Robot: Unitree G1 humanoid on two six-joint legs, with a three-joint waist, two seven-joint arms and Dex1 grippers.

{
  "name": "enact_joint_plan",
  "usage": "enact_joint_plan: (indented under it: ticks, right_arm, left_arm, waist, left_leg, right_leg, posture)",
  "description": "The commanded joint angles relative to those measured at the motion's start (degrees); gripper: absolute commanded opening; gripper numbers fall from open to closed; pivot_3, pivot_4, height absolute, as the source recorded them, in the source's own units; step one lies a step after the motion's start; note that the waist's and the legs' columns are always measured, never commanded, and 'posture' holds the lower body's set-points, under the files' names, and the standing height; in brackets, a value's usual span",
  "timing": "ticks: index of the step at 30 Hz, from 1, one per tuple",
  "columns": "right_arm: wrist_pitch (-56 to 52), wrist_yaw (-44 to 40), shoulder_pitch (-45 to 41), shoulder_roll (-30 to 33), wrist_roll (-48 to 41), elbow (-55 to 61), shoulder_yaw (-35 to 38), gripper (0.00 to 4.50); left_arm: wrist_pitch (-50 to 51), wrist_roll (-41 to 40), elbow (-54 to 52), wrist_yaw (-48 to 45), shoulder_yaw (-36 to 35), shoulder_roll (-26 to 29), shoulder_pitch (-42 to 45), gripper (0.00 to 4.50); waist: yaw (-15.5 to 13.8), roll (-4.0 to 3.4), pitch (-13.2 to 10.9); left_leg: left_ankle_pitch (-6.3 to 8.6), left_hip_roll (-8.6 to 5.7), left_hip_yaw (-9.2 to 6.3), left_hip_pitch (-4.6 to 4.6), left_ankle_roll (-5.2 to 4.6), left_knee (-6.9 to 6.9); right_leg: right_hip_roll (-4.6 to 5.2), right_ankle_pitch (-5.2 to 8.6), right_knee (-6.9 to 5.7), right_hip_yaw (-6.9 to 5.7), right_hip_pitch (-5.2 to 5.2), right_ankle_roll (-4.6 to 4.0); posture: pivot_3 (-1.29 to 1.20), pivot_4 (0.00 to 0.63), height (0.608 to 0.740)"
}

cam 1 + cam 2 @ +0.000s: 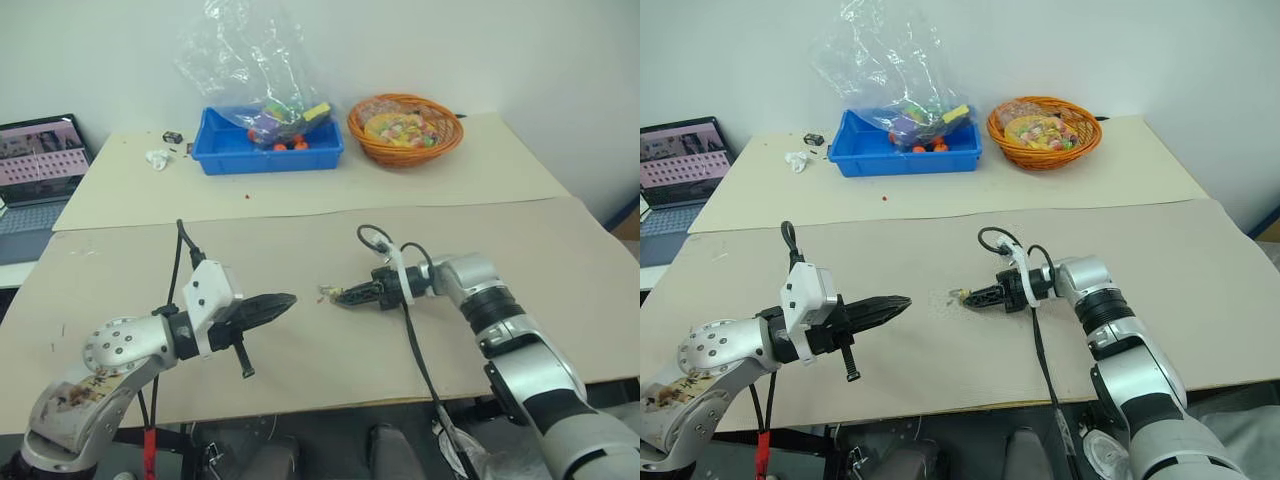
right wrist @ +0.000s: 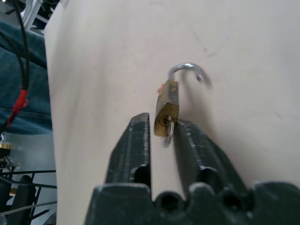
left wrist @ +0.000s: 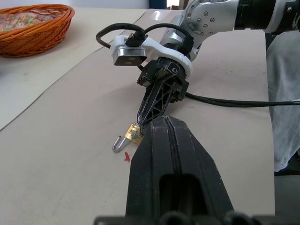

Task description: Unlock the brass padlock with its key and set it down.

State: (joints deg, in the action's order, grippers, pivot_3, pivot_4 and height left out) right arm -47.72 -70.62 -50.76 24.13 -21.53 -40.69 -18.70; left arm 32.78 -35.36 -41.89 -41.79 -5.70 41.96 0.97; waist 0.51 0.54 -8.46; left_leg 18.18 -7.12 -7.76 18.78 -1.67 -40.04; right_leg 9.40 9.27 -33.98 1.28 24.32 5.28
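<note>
The brass padlock lies on the beige table with its silver shackle swung open. A small silvery key sticks out of its base. My right gripper points low across the table, its fingers apart, with the lock's key end just between the tips. From the head I see the padlock right at the right gripper. My left gripper hovers to the lock's left, shut and empty, a short way from it. In the left wrist view the padlock rests just past the left gripper.
A blue bin with a clear plastic bag and an orange basket stand on the back table. A laptop sits at the far left. A red speck lies by the lock. Black cables loop off both wrists.
</note>
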Motion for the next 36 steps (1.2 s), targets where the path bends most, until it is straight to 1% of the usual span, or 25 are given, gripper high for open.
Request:
enact_joint_plan:
  ticks: [1, 2, 3, 5, 6, 10, 14, 17, 20, 23, 25, 26, 27, 29, 30, 32, 34, 36]
  right_arm:
    - [1.1, 2.4, 0.7, 0.6, 3.8, -2.4, 0.6, 2.56]
    - [1.2, 2.2, 0.8, 0.8, 3.9, -2.1, 0.8, 2.91]
    - [1.1, 1.5, 0.9, 1.2, 3.9, -1.8, 0.9, 3.14]
    - [1.4, 1.1, 1.0, 1.6, 4.2, -1.5, 1.0, 3.14]
    - [2.0, 1.1, 1.1, 2.1, 4.5, -1.7, 1.3, 3.14]
    - [3.9, -0.8, 1.4, 5.5, 4.1, -0.8, 2.9, 3.14]
    - [8.3, 5.2, 0.5, 7.9, 5.0, -4.0, 7.3, 3.14]
    - [9.1, 7.4, 3.0, 9.5, 5.2, -0.1, 9.8, 3.14]
    - [7.2, 11.3, 7.1, 10.9, 3.2, 9.0, 14.4, 3.14]
    - [8.8, 19.8, 13.8, 11.0, 3.9, 23.0, 19.4, 3.14]
    - [10.0, 25.2, 17.3, 10.0, 4.9, 30.2, 21.6, 3.14]
    - [11.2, 30.7, 19.3, 8.0, 5.7, 35.1, 24.1, 3.14]
    - [13.4, 39.2, 22.2, 4.7, 8.1, 40.5, 27.3, 3.14]
    - [18.7, 54.4, 28.9, 1.4, 18.1, 47.7, 28.4, 3.14]
    - [20.4, 59.0, 31.1, 0.6, 22.2, 49.3, 27.9, 3.14]
    - [21.2, 64.9, 33.9, -6.5, 20.0, 52.5, 31.2, 3.14]
    - [23.0, 67.3, 35.6, -9.0, 21.3, 53.7, 30.6, 3.14]
    - [24.4, 68.7, 36.1, -10.3, 22.2, 53.0, 30.0, 3.14]
  left_arm:
    - [-0.5, -0.5, -1.3, 0.1, -1.0, 0.3, 0.4, 0.00]
    - [-0.6, -0.4, -1.1, 0.1, -0.9, 0.2, 0.6, 0.00]
    - [-0.7, -0.4, -1.0, 0.0, -0.8, 0.2, 0.7, 0.00]
    - [-0.9, -0.3, -0.7, -0.1, -0.8, 0.2, 0.7, 0.00]
    - [-1.3, 0.1, -0.5, -0.3, -0.7, 0.2, 0.5, 0.00]
    - [-3.4, 2.1, 1.3, -1.2, -0.8, 0.3, -0.6, 0.00]
    - [-7.2, 6.6, 3.6, -2.0, 0.3, 0.4, -2.8, 0.00]
    - [-8.0, 7.6, 3.9, -1.6, 0.6, -0.5, -3.7, 0.00]
    - [-7.9, 8.8, 4.8, 0.5, 0.5, -1.7, -4.2, 0.00]
    - [-8.2, 11.0, 7.0, 3.9, -0.1, -4.1, -4.7, 0.00]
    - [-7.9, 11.9, 7.9, 6.0, -0.6, -5.7, -5.1, 0.00]
    - [-6.9, 12.1, 9.1, 9.5, -1.8, -8.3, -5.1, 0.00]
    - [-6.3, 13.1, 11.6, 15.7, -3.9, -12.3, -4.6, 0.00]
    - [-6.3, 15.5, 16.9, 28.2, -9.2, -20.2, -2.6, 0.00]
    - [-6.5, 16.3, 18.5, 31.8, -11.1, -22.6, -1.9, 0.00]
    - [-9.1, 18.6, 22.8, 38.8, -15.2, -26.6, 0.3, 0.00]
    - [-12.3, 20.8, 27.4, 43.9, -18.2, -28.7, 2.4, 0.00]
    - [-15.0, 21.9, 31.2, 46.9, -20.2, -30.0, 4.1, 0.00]
  waist:
    - [0.2, 0.00, 0.0]
    - [0.3, 0.01, 0.0]
    - [0.3, 0.01, 0.0]
    - [0.3, 0.01, 0.0]
    - [0.2, 0.01, 0.0]
    - [-0.2, -0.01, 0.0]
    - [-0.2, -0.01, 0.0]
    - [-0.2, -0.01, 0.0]
    - [-0.4, -0.01, 0.0]
    - [-0.7, -0.04, 0.0]
    - [-0.9, -0.03, 0.0]
    - [-0.8, -0.04, -0.1]
    - [-0.7, -0.04, -0.1]
    - [-0.9, -0.04, 0.0]
    - [-1.1, -0.03, 0.0]
    - [-1.3, 0.00, 0.0]
    - [-1.1, 0.00, 0.0]
    - [-1.0, 0.00, 0.0]
  left_leg:
    - [-0.04, 0.02, 0.02, 0.00, 0.09, 0.08]
    - [-0.05, 0.05, 0.03, -0.01, 0.12, 0.14]
    - [-0.04, 0.07, 0.04, -0.02, 0.13, 0.16]
    - [-0.03, 0.07, 0.07, -0.09, 0.12, 0.17]
    - [0.10, 0.07, 0.09, -0.12, -0.10, 0.19]
    - [0.10, 0.06, 0.07, -0.13, -0.11, 0.20]
    - [0.01, 0.06, 0.13, -0.07, 0.10, 0.28]
    - [0.03, 0.09, 0.14, 0.09, 0.12, 0.31]
    - [0.00, 0.09, 0.14, 0.53, 0.17, 0.27]
    - [-0.01, 0.09, 0.14, 0.66, 0.19, 0.29]
    - [0.00, 0.09, 0.15, 0.77, 0.19, 0.30]
    - [0.00, 0.08, 0.16, 0.85, 0.19, 0.29]
    - [0.00, 0.09, 0.21, 0.92, 0.19, 0.28]
    - [-0.01, 0.11, 0.28, 0.98, 0.21, 0.30]
    - [-0.04, 0.15, 0.33, 1.06, 0.33, 0.29]
    - [-0.07, 0.15, 0.34, 1.15, 0.40, 0.21]
    - [-0.09, 0.16, 0.46, 1.19, 0.41, 0.21]
    - [-0.09, 0.14, 0.53, 1.19, 0.40, 0.20]
  right_leg:
    - [-0.02, 0.00, 0.01, 0.01, 0.03, 0.00]
    - [-0.04, 0.00, 0.00, 0.04, 0.03, 0.00]
    - [-0.06, 0.00, 0.01, 0.05, 0.03, 0.00]
    - [-0.06, 0.00, 0.03, 0.10, 0.01, 0.00]
    - [-0.07, 0.00, 0.01, 0.12, 0.00, 0.00]
    - [-0.08, 0.01, 0.01, 0.11, 0.01, 0.01]
    - [-0.08, 0.03, 0.10, 0.12, 0.08, 0.02]
    - [-0.11, 0.04, 0.18, 0.13, 0.26, 0.00]
    - [-0.10, 0.04, 0.15, 0.15, 0.73, -0.01]
    - [-0.10, 0.04, 0.12, 0.17, 0.89, -0.01]
    - [-0.10, 0.04, 0.09, 0.18, 1.01, -0.01]
    - [-0.10, 0.04, 0.10, 0.19, 1.07, -0.01]
    - [-0.11, 0.03, 0.06, 0.24, 1.19, -0.01]
    - [-0.12, 0.04, 0.02, 0.37, 1.36, -0.01]
    - [-0.14, 0.03, -0.03, 0.40, 1.50, 0.00]
    - [-0.18, 0.02, -0.08, 0.41, 1.64, -0.02]
    - [-0.22, -0.01, -0.09, 0.54, 1.75, -0.06]
    - [-0.22, -0.03, -0.08, 0.61, 1.75, -0.08]
  posture:
    - [0.00, 0.150, 0.740]
    - [0.00, 0.150, 0.740]
    - [0.00, 0.150, 0.740]
    - [0.00, 0.150, 0.740]
    - [0.00, 0.150, 0.740]
    - [0.00, 0.150, 0.740]
    - [0.00, 0.150, 0.740]
    - [0.00, 0.150, 0.740]
    - [0.00, 0.150, 0.740]
    - [0.00, 0.150, 0.740]
    - [0.00, 0.150, 0.740]
    - [0.00, 0.150, 0.740]
    - [0.00, 0.150, 0.740]
    - [0.00, 0.150, 0.740]
    - [0.00, 0.150, 0.740]
    - [0.00, 0.150, 0.740]
    - [0.00, 0.150, 0.740]
    - [0.00, 0.150, 0.740]
